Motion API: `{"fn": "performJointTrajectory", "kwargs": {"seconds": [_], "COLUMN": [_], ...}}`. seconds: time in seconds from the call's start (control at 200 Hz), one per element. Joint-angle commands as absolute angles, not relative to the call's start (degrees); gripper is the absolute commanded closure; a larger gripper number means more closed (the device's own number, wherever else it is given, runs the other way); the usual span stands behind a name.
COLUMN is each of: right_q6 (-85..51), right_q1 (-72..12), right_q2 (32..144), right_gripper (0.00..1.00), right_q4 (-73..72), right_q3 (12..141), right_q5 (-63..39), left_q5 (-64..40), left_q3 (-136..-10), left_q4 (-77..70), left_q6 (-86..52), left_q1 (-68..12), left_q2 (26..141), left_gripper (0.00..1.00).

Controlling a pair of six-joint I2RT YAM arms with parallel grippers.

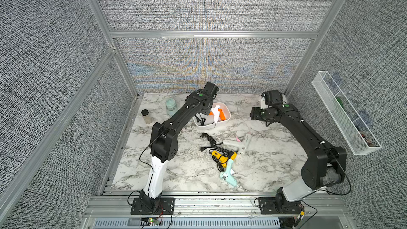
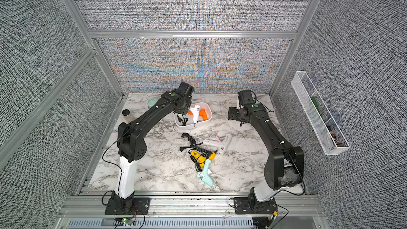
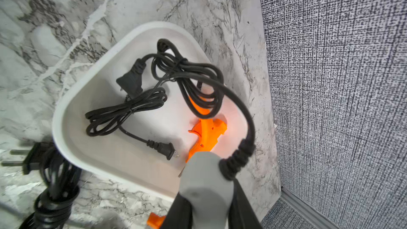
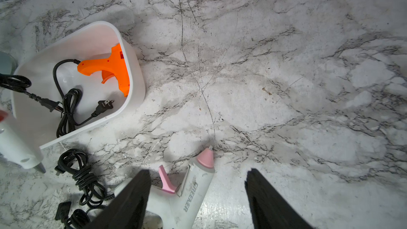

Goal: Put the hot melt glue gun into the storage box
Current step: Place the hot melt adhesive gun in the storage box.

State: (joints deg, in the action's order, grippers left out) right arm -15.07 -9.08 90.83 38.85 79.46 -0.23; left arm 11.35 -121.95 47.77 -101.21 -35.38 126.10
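Veined marble tabletop (image 1: 176,172); smooth round-cornered storage box (image 1: 207,128); white glue gun (image 1: 216,113).

Left arm (image 1: 176,117) is showing matte black upper links above a glossy white lower shell, and right arm (image 1: 308,135) is wearing the same colours. A green dot (image 1: 200,94) is shining near each wrist, and white clips (image 1: 187,107) are pinning thin black cables (image 1: 143,157) along the links. Black base plates (image 1: 167,203) are showing small screw heads. Right gripper (image 4: 198,170) is showing flat black tapering fingers (image 4: 132,199).
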Motion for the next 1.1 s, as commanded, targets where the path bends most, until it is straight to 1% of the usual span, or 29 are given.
{"fn": "performJointTrajectory", "kwargs": {"seconds": [0.0,0.15,0.425,0.551,0.651,0.916,1.096], "right_q6": [-14.34,-13.94,-13.36,-13.38,-13.36,-13.19,-13.41], "right_q1": [-8.75,-8.4,-7.58,-7.34,-7.38,-6.78,-6.77], "right_q2": [90.3,90.26,89.69,89.39,89.13,89.01,89.38], "right_gripper": [0.26,0.26,0.26,0.26,0.26,0.26,0.26], "right_q4": [38.74,39.09,39.9,39.9,39.9,39.73,39.47], "right_q3": [79.48,79.61,79.88,79.49,79.18,78.98,79.22], "right_q5": [-0.09,-0.09,-0.01,-0.05,-0.02,0.15,-0.09], "left_q5": [9.68,8.54,7.11,5.45,4.21,2.32,-0.1], "left_q3": [-123.04,-123.81,-130.68,-131.22,-129.44,-119.38,-118.56], "left_q4": [46.41,45.35,45.26,44.1,42.57,34.46,31.81], "left_q6": [-104.57,-107.65,-112.03,-115.02,-117.1,-122.25,-124.98], "left_q1": [-35.18,-34.92,-34.37,-33.72,-33.06,-31.38,-31.05], "left_q2": [127.96,130.42,136.32,137.84,138.02,134.49,135.25], "left_gripper": [1.0,1.0,1.0,1.0,1.0,1.0,1.0]}}
